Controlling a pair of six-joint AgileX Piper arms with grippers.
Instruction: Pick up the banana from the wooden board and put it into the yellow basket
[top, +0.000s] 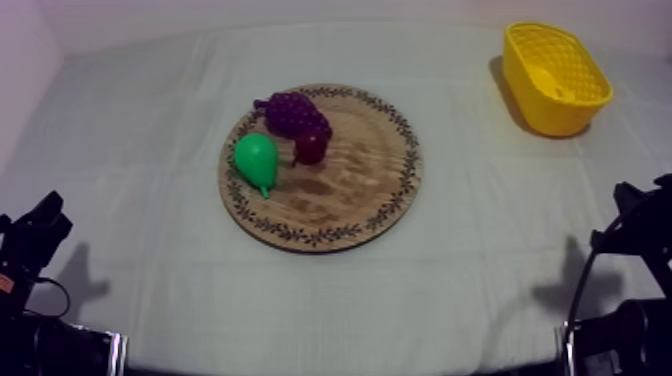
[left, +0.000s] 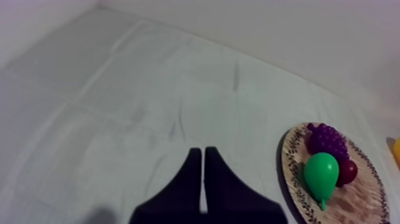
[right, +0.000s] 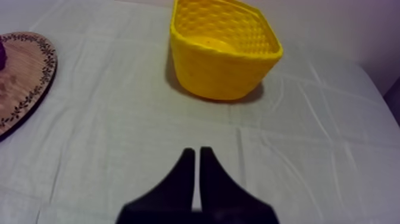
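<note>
Evidently parked, job likely done: left gripper (left: 203, 154) and right gripper (right: 196, 152) sit jaws together, well off the board (top: 370, 190) bearing pear (top: 257, 160), grapes (top: 293, 112) and small red fruit (top: 311, 147).

both arms sit low at the near side of the scene, the left arm (top: 35, 240) at the near left and the right arm (top: 635, 225) at the near right, well apart. the left gripper (left: 199, 150) has its two black fingers pressed together into a narrow wedge, gripping nothing. the right gripper (right: 197, 150) is likewise closed and empty. both point toward the far side.
</note>
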